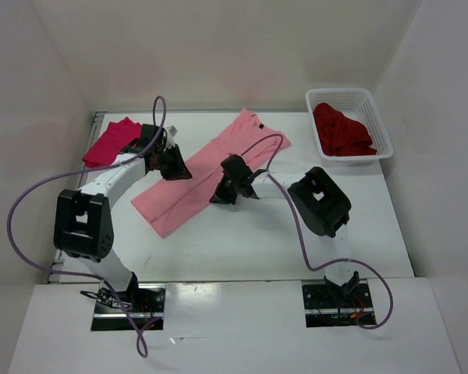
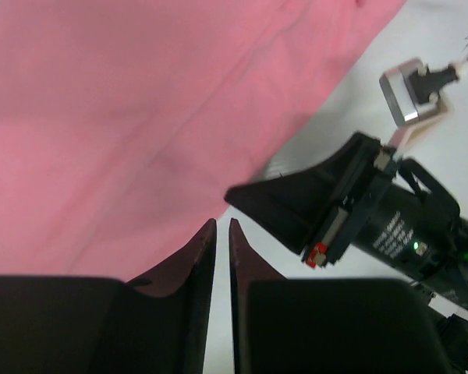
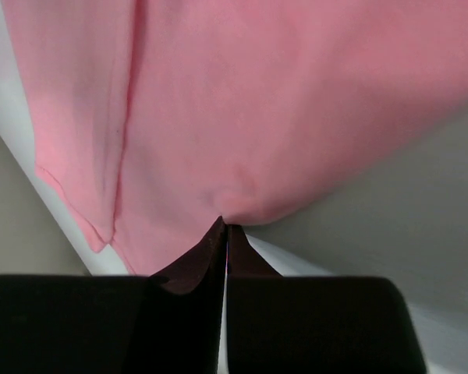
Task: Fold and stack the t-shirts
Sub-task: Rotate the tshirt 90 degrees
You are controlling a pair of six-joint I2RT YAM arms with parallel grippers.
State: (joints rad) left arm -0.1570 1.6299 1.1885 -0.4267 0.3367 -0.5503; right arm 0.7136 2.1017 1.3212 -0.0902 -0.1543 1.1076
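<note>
Where the two arms reach out from the near edge of the white surface, both are at the same garment in the middle. The light pink cloth t-shirt lies there as a long strip, folded lengthwise and running diagonally from near-left to far-right.

The right hand is at the strip's right-hand long edge. Its fingers are pressed together and clamped on the pink cloth, which puckers into a small peak right at the tips. A seam or fold line runs down the fabric to the left of them in the right wrist view.

Slightly farther back, the left hand is above the opposite long edge. Its fingers stand almost together, with only a thin slit between them showing pale surface. The tips are in the air above the pink cloth, and none of it is pinched. From the left wrist camera the right hand's black body shows just beyond the cloth's border.

Farther off at the far left, well apart from the pink strip, a bright crimson-magenta cloth t-shirt lies folded flat. At the far right a white plastic mesh basket holds a crumpled dark maroon-red cloth t-shirt.
</note>
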